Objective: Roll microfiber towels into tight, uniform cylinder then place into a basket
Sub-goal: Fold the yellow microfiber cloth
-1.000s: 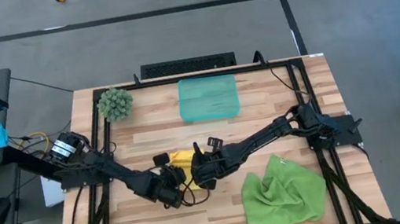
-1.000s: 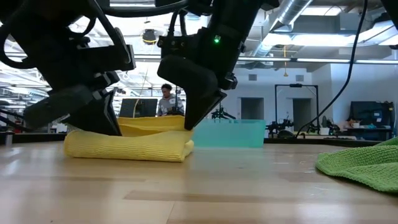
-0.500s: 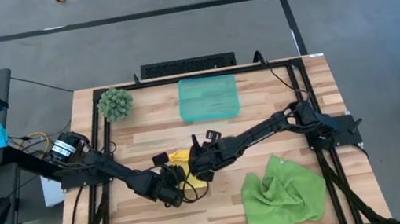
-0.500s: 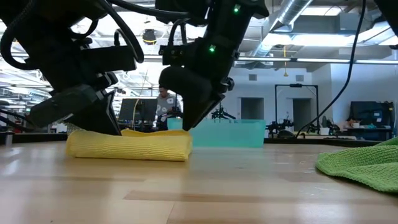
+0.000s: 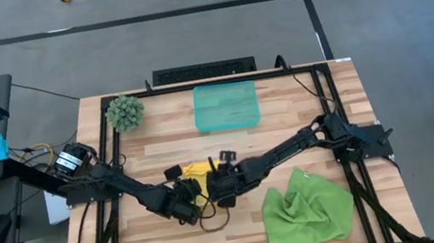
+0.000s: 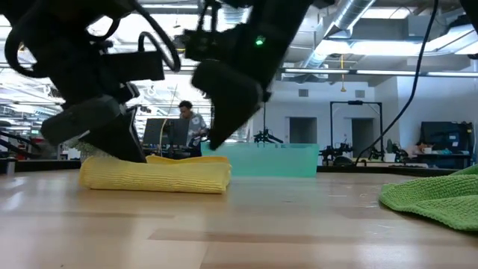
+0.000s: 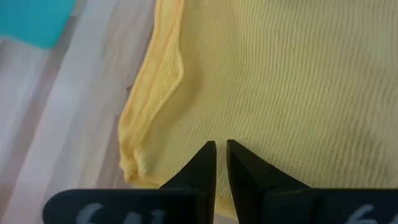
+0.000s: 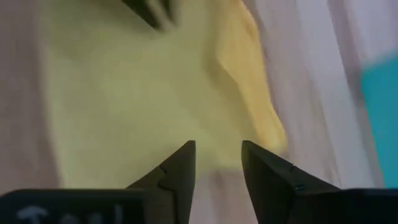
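Left gripper (image 7: pixel 216 155) is pressed down on the folded bright yellow microfiber towel (image 6: pixel 157 173), fingers nearly together with only a thin slit between them, tips on the ribbed cloth, nothing visibly pinched. Right gripper (image 8: pixel 217 158) sits just above the same yellow towel at its opposite end, fingers parted with a clear gap, nothing between them; in the low view its tip hangs just off the cloth, not touching. The yellow towel lies flat on the light wooden slatted table (image 5: pixel 301 109) as a low folded bundle, mostly hidden under both grippers from above (image 5: pixel 198 176). Taking the shallow translucent teal-green plastic basket (image 5: pixel 226 105) as reference: basket is at the table's far edge, the yellow towel is nearer the camera-side of it toward mid-table, well apart from it. The crumpled light green microfiber towel (image 5: pixel 306 207) lies further out still, on the right arm's side, near the table's front edge. The round leafy green plant (image 5: pixel 124 111) sits beside the basket on the left arm's side. Basket holds nothing.
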Controlling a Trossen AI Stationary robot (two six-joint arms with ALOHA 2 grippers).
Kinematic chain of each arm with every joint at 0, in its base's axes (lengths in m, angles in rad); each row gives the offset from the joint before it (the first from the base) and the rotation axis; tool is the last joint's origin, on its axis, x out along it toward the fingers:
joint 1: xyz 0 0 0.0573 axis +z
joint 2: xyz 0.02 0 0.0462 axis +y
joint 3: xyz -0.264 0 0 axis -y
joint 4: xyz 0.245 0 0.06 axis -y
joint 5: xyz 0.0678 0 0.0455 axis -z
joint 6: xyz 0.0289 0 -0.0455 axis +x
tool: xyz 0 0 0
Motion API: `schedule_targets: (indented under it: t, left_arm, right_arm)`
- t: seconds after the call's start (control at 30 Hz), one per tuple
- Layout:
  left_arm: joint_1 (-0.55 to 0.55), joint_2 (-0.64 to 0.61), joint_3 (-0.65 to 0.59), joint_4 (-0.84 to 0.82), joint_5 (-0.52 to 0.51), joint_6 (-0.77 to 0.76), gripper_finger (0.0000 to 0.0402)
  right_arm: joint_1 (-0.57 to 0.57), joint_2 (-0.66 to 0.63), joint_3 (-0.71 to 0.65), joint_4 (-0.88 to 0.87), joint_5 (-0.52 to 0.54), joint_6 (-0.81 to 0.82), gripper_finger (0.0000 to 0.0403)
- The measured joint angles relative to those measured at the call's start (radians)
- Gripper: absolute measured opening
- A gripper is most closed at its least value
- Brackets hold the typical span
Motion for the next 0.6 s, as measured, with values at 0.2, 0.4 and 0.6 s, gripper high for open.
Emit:
schedule_targets:
  t: [0.2, 0.4, 0.6]
  left_arm:
    - [-0.003, 0.000, 0.069, -0.169, -0.003, -0.058, 0.0029]
    - [-0.004, 0.000, 0.054, -0.186, -0.062, -0.059, 0.0029]
    - [0.020, 0.000, 0.006, -0.132, -0.093, -0.071, 0.0029]
  right_arm:
    - [0.005, 0.045, -0.004, 0.081, 0.003, -0.092, 0.0135]
    - [-0.021, 0.044, -0.002, 0.073, 0.000, -0.057, 0.0119]
    - [-0.032, 0.044, -0.002, 0.071, -0.008, -0.025, 0.0117]
